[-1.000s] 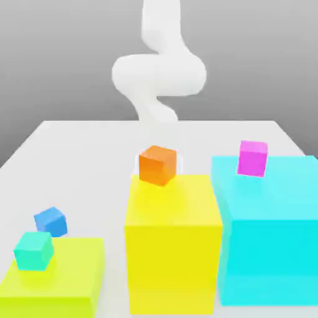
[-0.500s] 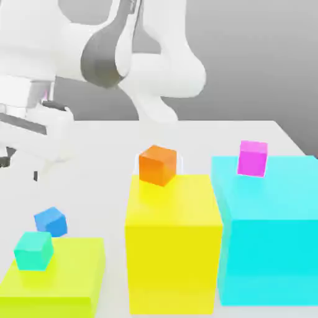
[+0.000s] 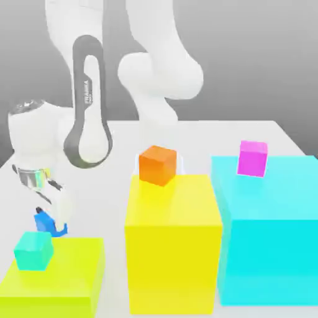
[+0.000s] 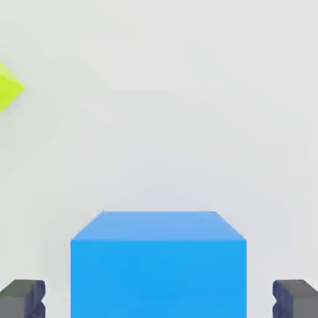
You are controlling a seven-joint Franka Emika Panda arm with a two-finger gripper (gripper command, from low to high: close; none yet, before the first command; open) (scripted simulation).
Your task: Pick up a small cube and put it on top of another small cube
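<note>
Straddled the blue cube (image 3: 46,225) on the table (image 3: 112,205) with the gripper (image 4: 159,299) released, gaps at both sides, probably to clamp opposite faces evenly for stacking.

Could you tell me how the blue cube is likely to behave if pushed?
The blue cube looks rigid, given its crisp edges. Flat faces suggest it would slide rather than roll, and its squat shape makes tipping seem unlikely.
</note>
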